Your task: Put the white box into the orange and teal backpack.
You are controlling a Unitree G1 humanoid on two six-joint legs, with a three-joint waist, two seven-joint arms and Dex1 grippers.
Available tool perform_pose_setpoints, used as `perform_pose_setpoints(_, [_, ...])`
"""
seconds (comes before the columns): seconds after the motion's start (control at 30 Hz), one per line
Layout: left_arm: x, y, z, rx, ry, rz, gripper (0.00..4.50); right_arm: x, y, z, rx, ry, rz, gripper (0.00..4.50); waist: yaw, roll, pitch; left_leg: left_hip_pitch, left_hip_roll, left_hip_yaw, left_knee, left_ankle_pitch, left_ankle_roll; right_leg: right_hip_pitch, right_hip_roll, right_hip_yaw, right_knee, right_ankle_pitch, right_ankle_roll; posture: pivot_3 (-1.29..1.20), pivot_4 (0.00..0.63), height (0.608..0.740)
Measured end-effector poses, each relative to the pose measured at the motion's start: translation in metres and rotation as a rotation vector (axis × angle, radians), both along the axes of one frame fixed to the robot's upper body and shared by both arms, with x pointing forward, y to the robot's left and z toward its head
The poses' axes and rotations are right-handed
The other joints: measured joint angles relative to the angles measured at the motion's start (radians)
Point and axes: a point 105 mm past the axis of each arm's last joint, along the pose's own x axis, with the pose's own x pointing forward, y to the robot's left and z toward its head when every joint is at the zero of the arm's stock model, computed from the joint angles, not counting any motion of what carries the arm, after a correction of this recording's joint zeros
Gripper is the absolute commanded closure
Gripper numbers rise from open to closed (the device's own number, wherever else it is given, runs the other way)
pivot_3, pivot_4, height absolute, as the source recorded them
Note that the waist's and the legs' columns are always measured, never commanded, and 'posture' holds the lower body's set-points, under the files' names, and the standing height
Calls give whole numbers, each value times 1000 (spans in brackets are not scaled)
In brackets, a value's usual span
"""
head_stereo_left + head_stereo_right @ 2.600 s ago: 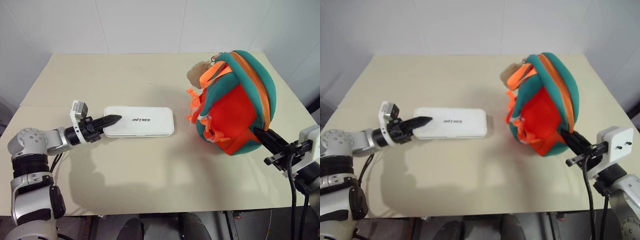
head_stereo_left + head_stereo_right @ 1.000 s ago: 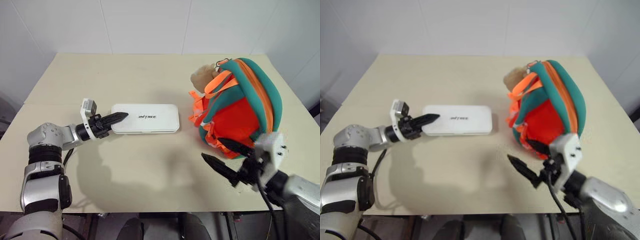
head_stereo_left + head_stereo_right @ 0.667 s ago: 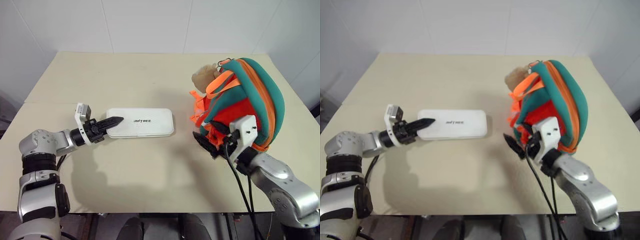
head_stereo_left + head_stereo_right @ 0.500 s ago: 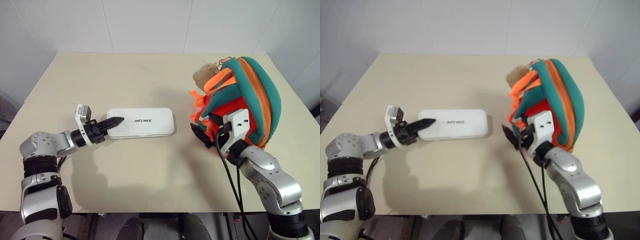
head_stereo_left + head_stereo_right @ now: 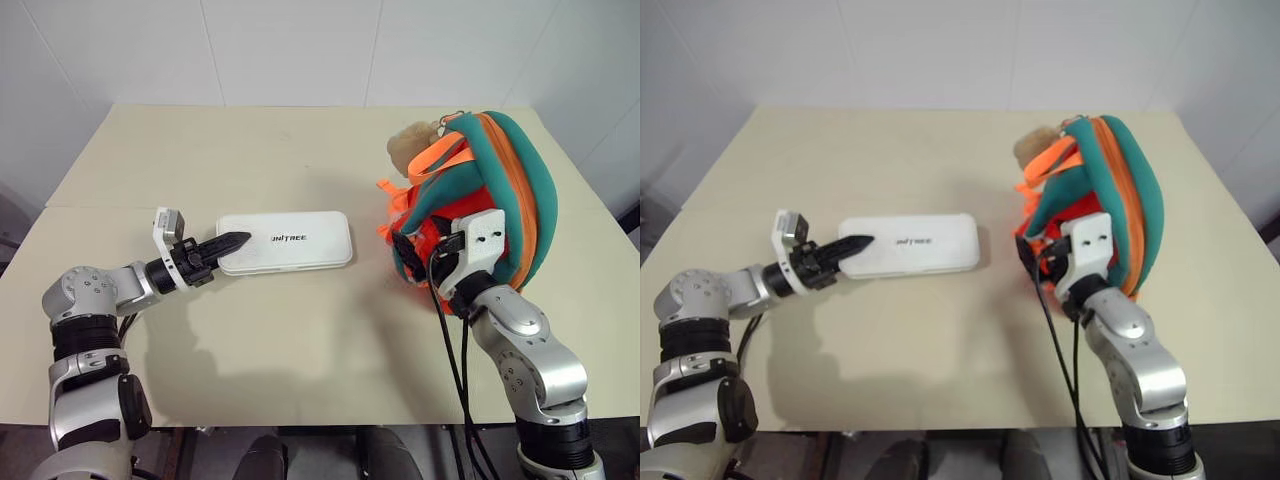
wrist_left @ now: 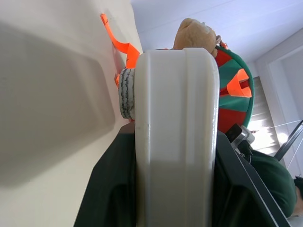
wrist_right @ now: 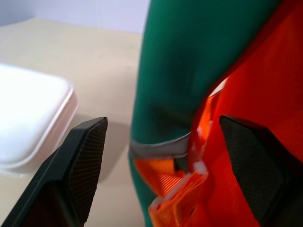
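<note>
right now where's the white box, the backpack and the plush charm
white box (image 5: pixel 285 241), left eye view, middle of its glossy lid
orange and teal backpack (image 5: pixel 528 205), left eye view, teal side panel
beige plush charm (image 5: pixel 408 146), left eye view, its rounded body

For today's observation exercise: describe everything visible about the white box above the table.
The white box is a flat, glossy, hard-looking rectangular case with rounded corners and dark "UNITREE" lettering on top. It is held level just above the beige table, its lid closed. The left gripper clamps one short end; the other points toward the backpack, apart from it.
</note>
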Motion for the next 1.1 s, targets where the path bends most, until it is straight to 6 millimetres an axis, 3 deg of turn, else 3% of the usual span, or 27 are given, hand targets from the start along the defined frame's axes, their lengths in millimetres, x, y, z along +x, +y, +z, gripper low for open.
perform_pose_setpoints(0.23, [0,-1,-1,1,4,0,3164,7,12,20,82,-64,-19,0,-2,0,0,0,0,0,-1,0,0,0,0,0,0,0,0,0,150,740])
perform_pose_setpoints(0.47, [-1,-2,2,4,1,-2,3164,24,23,25,124,-82,-85,0,-11,0,0,0,0,0,-1,1,-2,-1,0,0,0,0,0,0,150,740])
perform_pose_setpoints(0.57, [-3,0,3,10,-6,6,3164,32,26,21,134,-70,-111,620,-18,0,0,0,0,0,-2,1,-3,-1,0,0,0,0,0,0,150,740])
perform_pose_setpoints(0.9, [-8,5,3,9,-5,23,3164,33,29,22,121,-100,-127,3938,-26,0,0,-1,0,1,-5,3,-5,-5,0,1,1,0,0,0,150,740])
perform_pose_setpoints(1.1, [-8,11,4,1,-7,52,3164,25,35,18,123,-96,-41,3996,-26,0,0,-1,0,1,-5,3,-6,-5,0,1,0,0,-1,0,150,740])
